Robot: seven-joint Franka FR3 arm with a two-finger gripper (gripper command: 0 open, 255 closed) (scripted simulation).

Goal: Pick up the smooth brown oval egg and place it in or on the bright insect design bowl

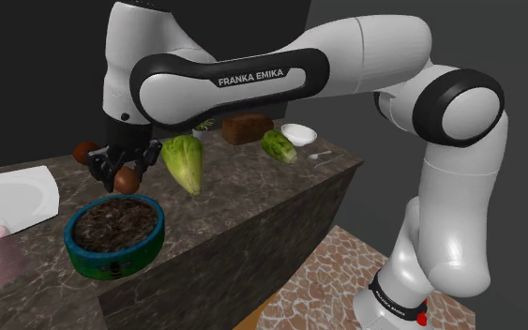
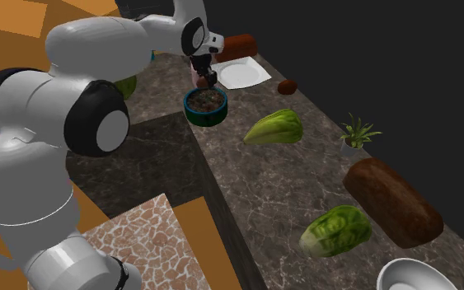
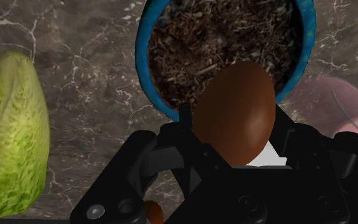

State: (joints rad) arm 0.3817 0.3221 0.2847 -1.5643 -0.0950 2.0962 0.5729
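Closest to me in the shoulder view, the blue bowl [image 1: 116,263] sits by the counter [image 1: 252,187]'s front edge, just below the gripper [image 1: 124,174], which pinches the brown egg [image 1: 127,181]. Across in the second exterior view, bare marble separates gripper and lettuce [image 2: 275,128]. Through the wrist view, the clasped egg overlaps the bowl's rim.

The smooth brown oval egg [image 3: 234,111] is gleaming a plain reddish brown, the fingers [image 3: 185,124] showing flat black. The round blue-rimmed bowl [image 1: 112,264] is wearing a green-and-blue outside — and a speckled dark-brown inside. Pale veins are running across the dark marbled worktop [image 1: 243,197].
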